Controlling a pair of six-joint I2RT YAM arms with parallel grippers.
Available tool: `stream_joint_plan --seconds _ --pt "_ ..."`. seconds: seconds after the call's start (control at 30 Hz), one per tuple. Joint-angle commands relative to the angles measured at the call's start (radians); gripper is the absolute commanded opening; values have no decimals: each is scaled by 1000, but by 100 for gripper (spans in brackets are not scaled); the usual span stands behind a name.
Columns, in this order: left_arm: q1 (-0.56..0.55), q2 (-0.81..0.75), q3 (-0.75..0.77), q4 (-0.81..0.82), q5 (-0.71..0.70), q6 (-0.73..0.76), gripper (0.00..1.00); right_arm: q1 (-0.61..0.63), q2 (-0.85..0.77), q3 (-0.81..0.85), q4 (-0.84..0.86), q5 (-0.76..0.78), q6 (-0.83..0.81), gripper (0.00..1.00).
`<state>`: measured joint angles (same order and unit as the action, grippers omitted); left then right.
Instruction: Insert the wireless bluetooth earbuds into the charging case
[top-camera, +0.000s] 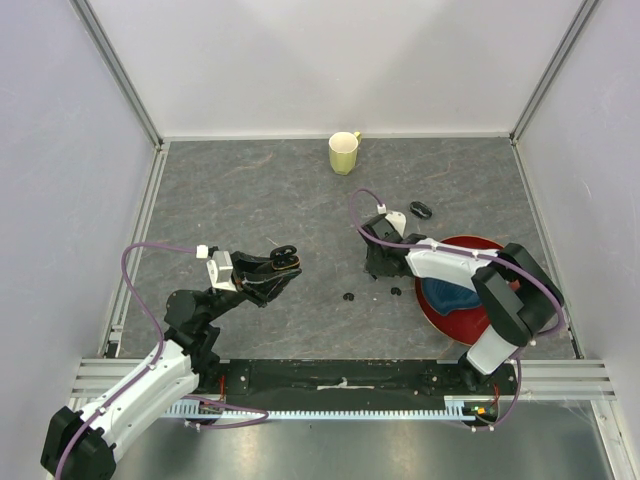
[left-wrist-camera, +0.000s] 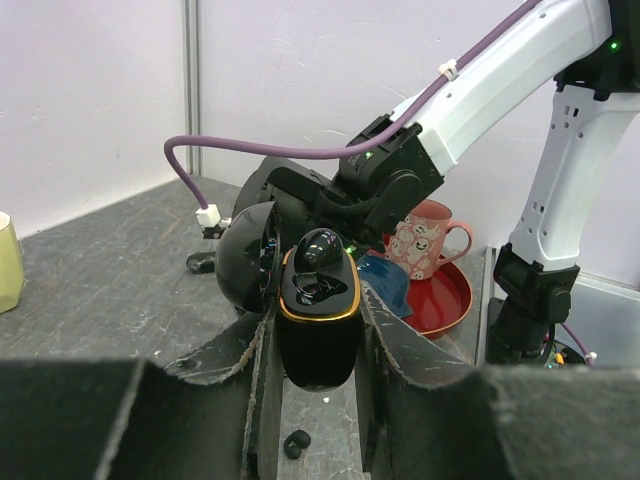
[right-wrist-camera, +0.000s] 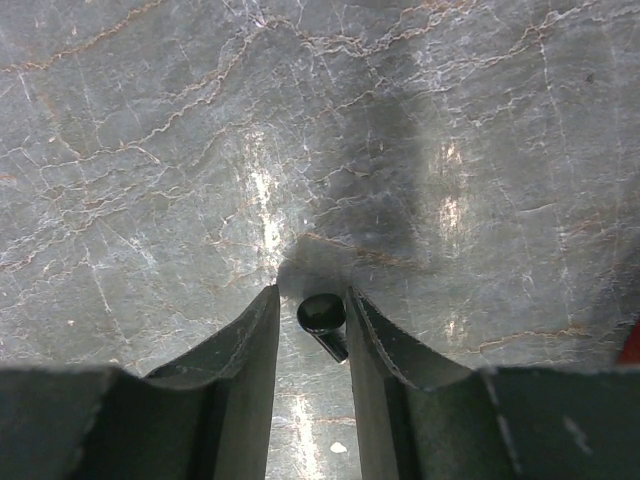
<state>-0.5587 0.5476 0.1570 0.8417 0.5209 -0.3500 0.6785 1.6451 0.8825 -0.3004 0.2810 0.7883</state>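
Midway through the job at the grey table (top-camera: 250, 190): the left gripper (top-camera: 278, 266) is clamped tight on the sides of the charging case (left-wrist-camera: 318, 340), holding it up off the surface with its lid (left-wrist-camera: 248, 262) swung open and the opened top facing up. A rounded black piece (left-wrist-camera: 320, 248) sits at the far end of the case's top and looks like one earbud already seated, though that cannot be said for sure from here; the glossy pocket (left-wrist-camera: 320, 290) just in front of it appears empty. Well apart from the case, the right gripper (right-wrist-camera: 312, 296) is down at the surface with its fingers (right-wrist-camera: 255, 330) standing on either side of a loose earbud (right-wrist-camera: 322, 314). They are parted only a little, a sliver of table shows between the bud and one finger, and nothing is lifted, so it reads as bracketing the bud rather than gripping it. A second earbud (top-camera: 349, 297) lies on the table between the two arms, a third earbud (top-camera: 396, 291) lies just beside the right gripper, and a curled black piece (top-camera: 421, 210) rests farther back, near the red plate (top-camera: 478, 241). By the look of it the work is at most partly done: the case is open and presented, but the bud under the right gripper has yet to be picked up, carried across and pressed into the empty pocket, and the other loose pieces are untouched
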Motion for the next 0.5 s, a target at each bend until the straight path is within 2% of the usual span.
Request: stream_joint_plan --seconds 0.0,0.47 --pt "0 -5 6 20 -27 28 2 0 50 -4 -58 -17 -17 39" --pt "0 -8 -4 25 -35 26 2 0 62 42 -126 1 -153 36"
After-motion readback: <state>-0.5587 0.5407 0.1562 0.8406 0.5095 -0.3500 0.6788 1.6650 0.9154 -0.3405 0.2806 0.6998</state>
